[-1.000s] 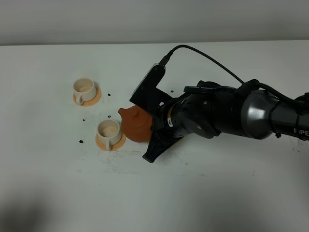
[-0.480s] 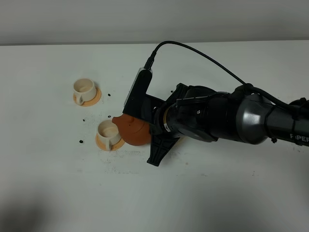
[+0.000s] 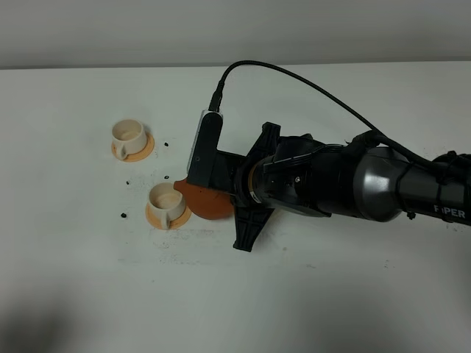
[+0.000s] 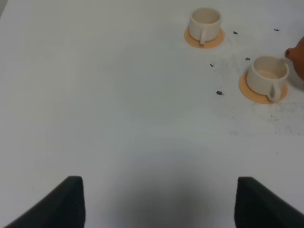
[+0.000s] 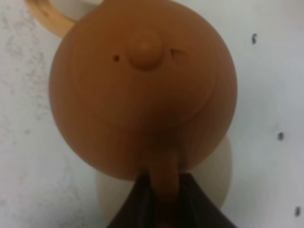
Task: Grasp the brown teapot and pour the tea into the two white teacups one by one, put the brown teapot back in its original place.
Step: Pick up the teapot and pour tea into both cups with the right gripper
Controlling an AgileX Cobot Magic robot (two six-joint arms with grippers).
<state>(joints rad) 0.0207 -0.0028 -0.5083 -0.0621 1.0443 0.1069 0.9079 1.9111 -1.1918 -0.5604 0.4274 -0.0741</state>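
The brown teapot (image 3: 206, 203) hangs tilted in my right gripper (image 3: 234, 201), which is shut on its loop handle (image 5: 164, 179). Its spout (image 3: 177, 186) is at the rim of the nearer white teacup (image 3: 165, 198) on an orange saucer (image 3: 154, 218). The farther white teacup (image 3: 128, 134) stands upright on its saucer at the back left. In the right wrist view the teapot (image 5: 142, 85) fills the picture, with the pale beige coaster (image 5: 216, 168) below it. My left gripper (image 4: 159, 204) is open and empty, well short of both cups (image 4: 205, 21) (image 4: 268, 75).
Small dark specks (image 3: 123, 215) lie on the white table around the cups. The right arm's black body (image 3: 331, 180) and its cable (image 3: 294, 77) span the table's middle and right. The table's far edge (image 3: 110, 68) runs along the back.
The right wrist has rolled, tipping the teapot further. The teapot and its spout have stayed beside the nearer cup. The cups have not moved.
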